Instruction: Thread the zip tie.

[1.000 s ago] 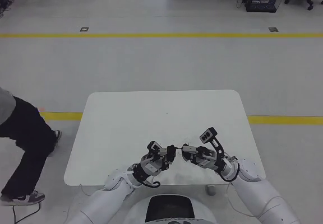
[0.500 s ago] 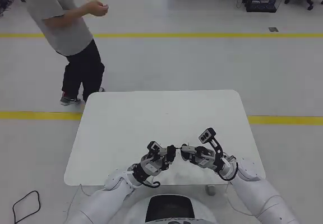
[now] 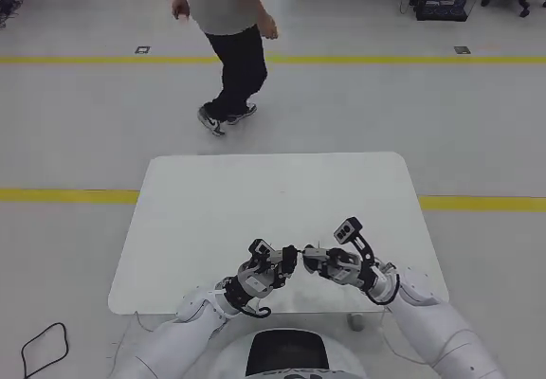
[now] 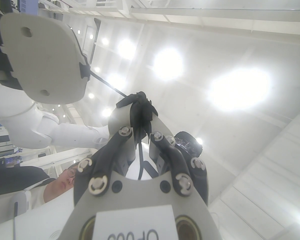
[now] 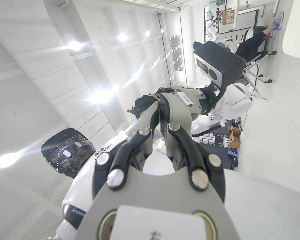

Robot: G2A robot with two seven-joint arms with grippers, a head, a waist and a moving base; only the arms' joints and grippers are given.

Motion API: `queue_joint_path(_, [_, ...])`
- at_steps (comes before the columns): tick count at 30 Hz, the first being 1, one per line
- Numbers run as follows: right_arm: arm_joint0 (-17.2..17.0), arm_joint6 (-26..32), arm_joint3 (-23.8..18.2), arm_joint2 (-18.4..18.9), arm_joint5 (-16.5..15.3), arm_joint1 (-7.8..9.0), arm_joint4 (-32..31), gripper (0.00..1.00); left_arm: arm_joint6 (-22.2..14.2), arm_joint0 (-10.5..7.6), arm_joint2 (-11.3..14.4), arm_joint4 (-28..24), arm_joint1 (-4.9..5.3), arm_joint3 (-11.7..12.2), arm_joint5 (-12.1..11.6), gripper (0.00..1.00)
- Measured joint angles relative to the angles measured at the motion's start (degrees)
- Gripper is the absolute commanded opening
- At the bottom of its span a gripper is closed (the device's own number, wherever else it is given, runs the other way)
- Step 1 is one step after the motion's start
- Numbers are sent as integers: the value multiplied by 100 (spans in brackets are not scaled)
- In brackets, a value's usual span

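Observation:
Both grippers meet tip to tip well above the white table [image 3: 254,199], near the middle of its front edge. My left gripper [image 3: 287,260] is shut on a thin black zip tie [image 4: 140,151]. The strap runs down between its fingers [image 4: 130,116] and also sticks out past their tips. My right gripper [image 3: 313,256] faces it from the right, also shut, with the zip tie [image 5: 160,119] showing as a thin line pinched between its ribbed pads [image 5: 165,106]. In the right wrist view the left gripper [image 5: 150,102] sits just beyond my right gripper's fingertips. Where exactly the tie's head lies is hidden.
The tabletop beyond the grippers is bare white out to its far edge [image 3: 282,155]. Yellow floor lines [image 3: 500,203] run past the table on both sides.
My right gripper has edged slightly left toward the left one. The left gripper has stayed put, and both have kept their hold.

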Motion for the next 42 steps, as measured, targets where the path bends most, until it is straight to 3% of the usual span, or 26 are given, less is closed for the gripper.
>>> queue_joint_path(42, [195,-315,240,-196,212,-87,-386,0,0,0,0,0,0,0,0,0])
